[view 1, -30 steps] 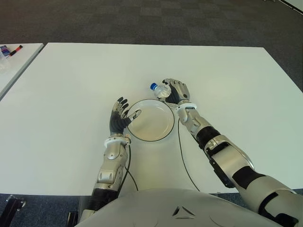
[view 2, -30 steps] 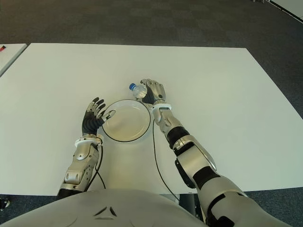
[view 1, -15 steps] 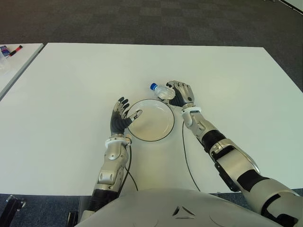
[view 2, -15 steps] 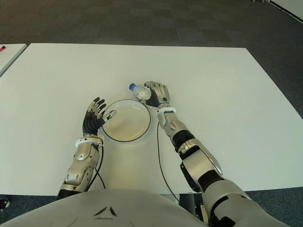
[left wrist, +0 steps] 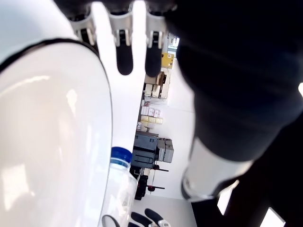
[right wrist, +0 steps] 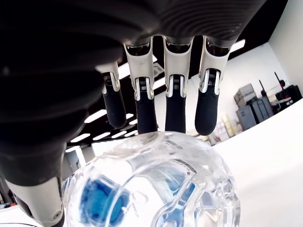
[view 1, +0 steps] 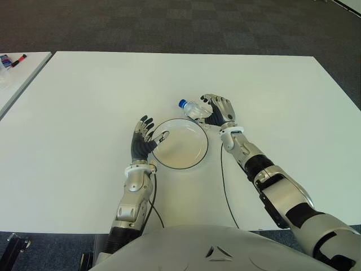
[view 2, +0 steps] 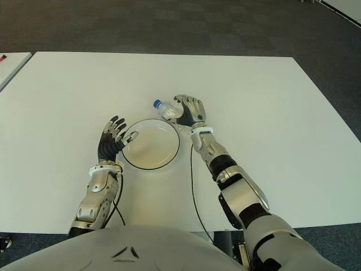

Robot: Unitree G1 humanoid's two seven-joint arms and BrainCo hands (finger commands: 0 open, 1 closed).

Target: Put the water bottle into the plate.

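**Bottle lying just beyond the plate rim, at the right hand**

- Water bottle (view 1: 192, 108): on its side on the table (view 1: 84, 101), just outside the plate (view 1: 179, 143) at about 12 to 1 o'clock of it. Long axis runs roughly 10 to 4 o'clock, blue cap toward 10.
- Right hand (view 1: 217, 110): the nearer hand, at the bottle's base end, toward 3 o'clock of it. Fingers (right wrist: 175, 106) half curled, at the bottle's far side; no closed grasp visible.
- Left hand (view 1: 144, 138): fingers spread, holding nothing, at the plate's 9 o'clock rim.
- Judgement: the plate lies toward 7 o'clock from the bottle.
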